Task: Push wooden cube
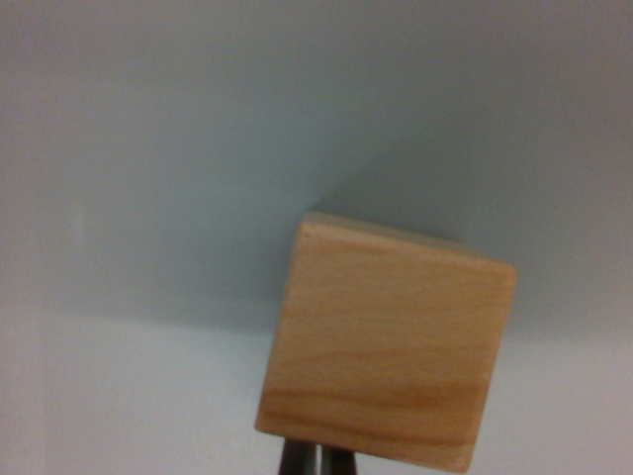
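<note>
Wrist view: you see pale grey surface (148, 198) filling frame, wooden cube (388, 344) sitting on it, lower right of centre, rotated slightly. Likely push step in hand, fingertips at cube's near edge. Next move: drive straight ahead, keep contact centred so cube won't spin. Gripper (316, 461) fingers together, dark tips side by side with only thin slit, apparently touching cube's bottom edge, holding nothing.

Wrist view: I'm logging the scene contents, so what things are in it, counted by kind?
Wooden cube: 1
Gripper, only the tips of its jaws showing at the bottom edge, close together: 1
Pale surface beneath them: 1
Total: 3
</note>
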